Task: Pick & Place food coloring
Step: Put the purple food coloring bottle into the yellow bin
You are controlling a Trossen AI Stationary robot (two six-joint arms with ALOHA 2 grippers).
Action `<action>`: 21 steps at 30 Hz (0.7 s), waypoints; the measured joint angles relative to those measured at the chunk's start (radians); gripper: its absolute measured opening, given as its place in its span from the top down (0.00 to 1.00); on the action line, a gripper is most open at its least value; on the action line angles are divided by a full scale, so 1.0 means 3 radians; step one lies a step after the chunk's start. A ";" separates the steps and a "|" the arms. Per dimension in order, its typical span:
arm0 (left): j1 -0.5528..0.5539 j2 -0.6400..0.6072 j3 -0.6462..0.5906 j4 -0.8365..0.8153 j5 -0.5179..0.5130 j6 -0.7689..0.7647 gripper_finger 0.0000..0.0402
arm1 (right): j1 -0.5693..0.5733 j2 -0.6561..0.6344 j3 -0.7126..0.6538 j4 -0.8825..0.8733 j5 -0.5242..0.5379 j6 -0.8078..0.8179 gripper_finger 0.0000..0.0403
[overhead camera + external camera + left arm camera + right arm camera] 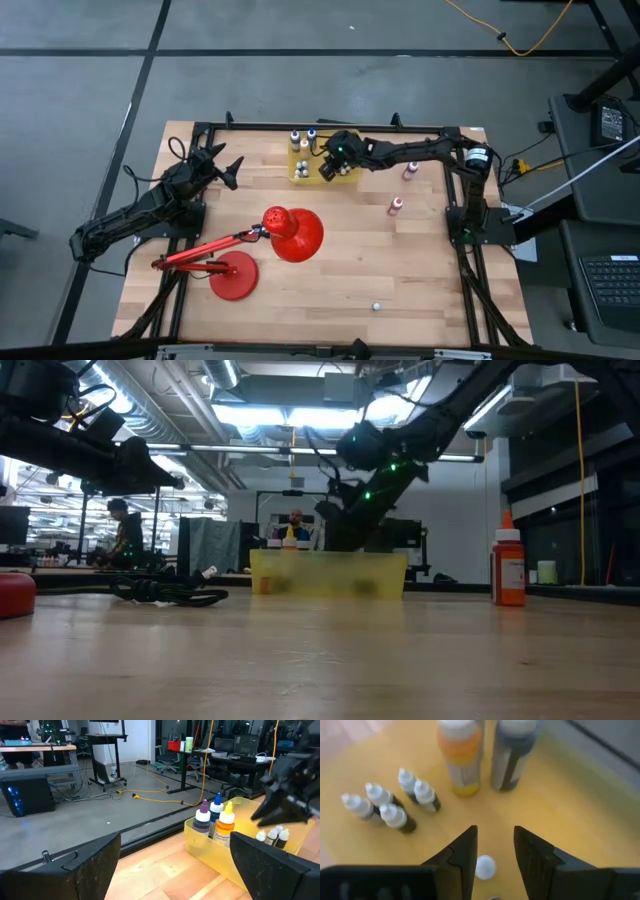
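Several tiny food coloring bottles (385,805) with white caps stand on the floor of the translucent yellow bin (318,165), beside larger bottles (460,755). My right gripper (494,847) hangs open over the bin, pointing down. One more white cap (485,867) shows below the gap between its fingers, and I see no touch. My left gripper (175,865) is open and raised near the table's left edge (225,165), facing the bin (215,850). Two pink bottles (410,171) (396,206) stand upright on the table to the right of the bin.
A red desk lamp (290,232) lies in the table's middle, its base (232,276) toward the near left. A small pale object (377,306) lies near the near edge. In the low view an orange bottle (508,565) stands right of the bin (328,575).
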 joint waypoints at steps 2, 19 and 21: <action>0.0000 0.0001 0.0000 0.0000 0.0001 -0.0001 0.09 | 0.0000 -0.0131 0.0028 -0.0123 0.0062 -0.0016 0.68; -0.0001 -0.0001 0.0000 0.0000 -0.0003 0.0000 0.10 | 0.1088 -0.1483 -0.0146 -0.1951 -0.0057 -0.0319 0.41; 0.0000 -0.0001 0.0000 0.0001 -0.0002 -0.0001 0.09 | 0.1353 -0.1542 -0.0149 -0.2203 -0.0177 -0.0289 0.36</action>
